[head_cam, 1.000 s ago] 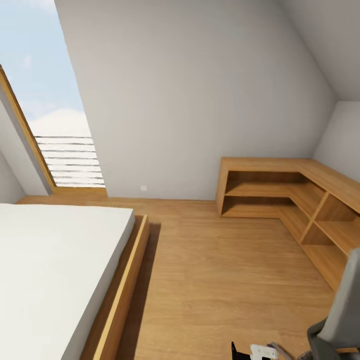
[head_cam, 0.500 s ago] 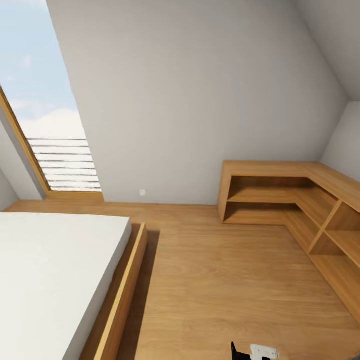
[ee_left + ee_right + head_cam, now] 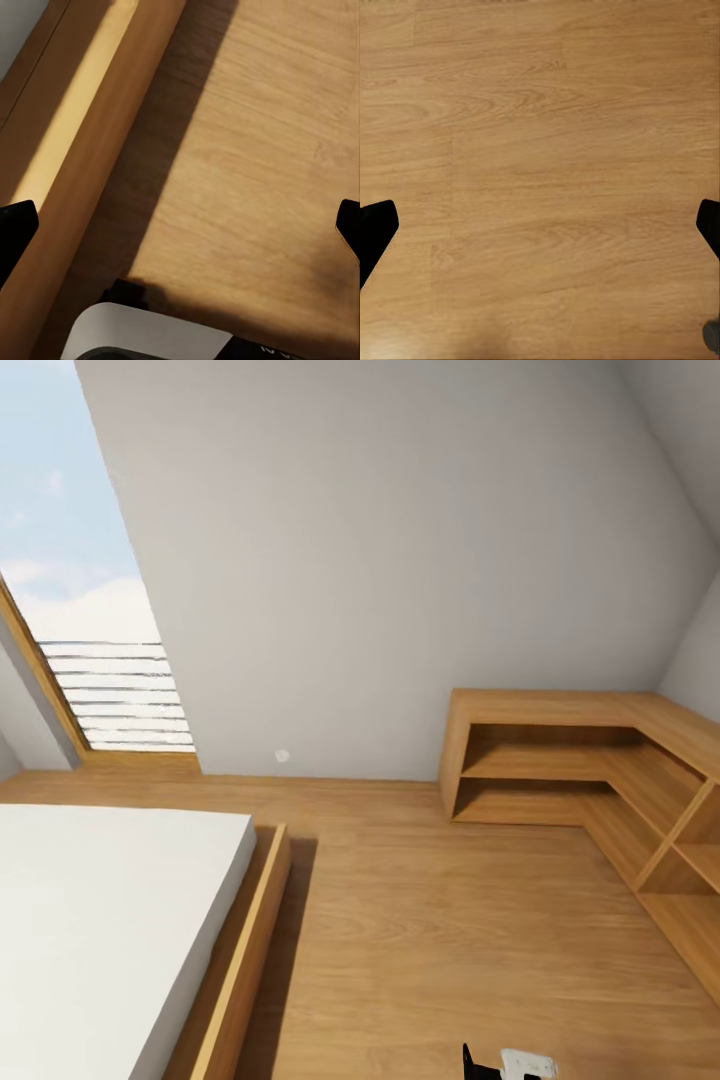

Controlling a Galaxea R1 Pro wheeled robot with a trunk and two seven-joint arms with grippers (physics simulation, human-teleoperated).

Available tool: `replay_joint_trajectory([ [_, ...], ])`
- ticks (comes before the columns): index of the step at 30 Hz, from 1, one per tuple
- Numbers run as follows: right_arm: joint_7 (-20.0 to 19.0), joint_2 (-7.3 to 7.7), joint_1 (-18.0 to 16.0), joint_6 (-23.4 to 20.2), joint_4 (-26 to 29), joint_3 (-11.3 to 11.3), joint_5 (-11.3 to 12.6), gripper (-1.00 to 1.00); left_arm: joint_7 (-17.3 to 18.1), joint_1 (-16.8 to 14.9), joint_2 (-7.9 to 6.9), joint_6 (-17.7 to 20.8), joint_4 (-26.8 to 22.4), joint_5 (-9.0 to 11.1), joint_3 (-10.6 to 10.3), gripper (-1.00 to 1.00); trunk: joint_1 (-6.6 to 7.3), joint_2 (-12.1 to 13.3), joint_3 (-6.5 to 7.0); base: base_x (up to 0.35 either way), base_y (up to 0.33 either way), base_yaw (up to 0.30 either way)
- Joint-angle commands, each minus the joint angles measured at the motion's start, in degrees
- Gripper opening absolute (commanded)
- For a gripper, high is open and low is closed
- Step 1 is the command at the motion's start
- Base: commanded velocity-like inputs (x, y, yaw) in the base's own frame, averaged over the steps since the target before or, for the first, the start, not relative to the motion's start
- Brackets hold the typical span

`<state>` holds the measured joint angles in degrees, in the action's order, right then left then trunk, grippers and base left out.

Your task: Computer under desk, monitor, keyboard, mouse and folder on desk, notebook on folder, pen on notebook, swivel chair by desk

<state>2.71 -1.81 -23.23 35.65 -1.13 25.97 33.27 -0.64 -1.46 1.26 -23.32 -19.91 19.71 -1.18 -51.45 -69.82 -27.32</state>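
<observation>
At 6 o'clock, close by, both grippers are seen over bare wooden floor [image 3: 430, 950]: the left gripper [image 3: 180, 225] and the right gripper [image 3: 540, 225] have jaws spread wide, nothing held. At 8 o'clock lies the bed [image 3: 100, 930]; at 4 o'clock, farther, the low wooden shelving [image 3: 590, 770]. No desk or chair is visible here, so the base should probably be turned slowly until they are found.
</observation>
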Motion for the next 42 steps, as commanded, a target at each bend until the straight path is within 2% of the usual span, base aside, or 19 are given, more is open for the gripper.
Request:
replay_joint_trajectory([
  [1,0.3,-0.03,-0.1,0.2,-0.1,0.5,0.2,1.00,-0.1,0.0,0.01,-0.2,0.0,0.2,-0.1,1.00,-0.03,0.0,-0.06,0.333,0.000,0.000],
  [42,0.3,0.19,-0.1,0.1,-0.2,0.5,0.2,1.00,-0.1,0.0,0.06,-0.1,0.0,0.2,-0.2,1.00,-0.03,0.0,-0.06,0.331,0.000,0.000],
])
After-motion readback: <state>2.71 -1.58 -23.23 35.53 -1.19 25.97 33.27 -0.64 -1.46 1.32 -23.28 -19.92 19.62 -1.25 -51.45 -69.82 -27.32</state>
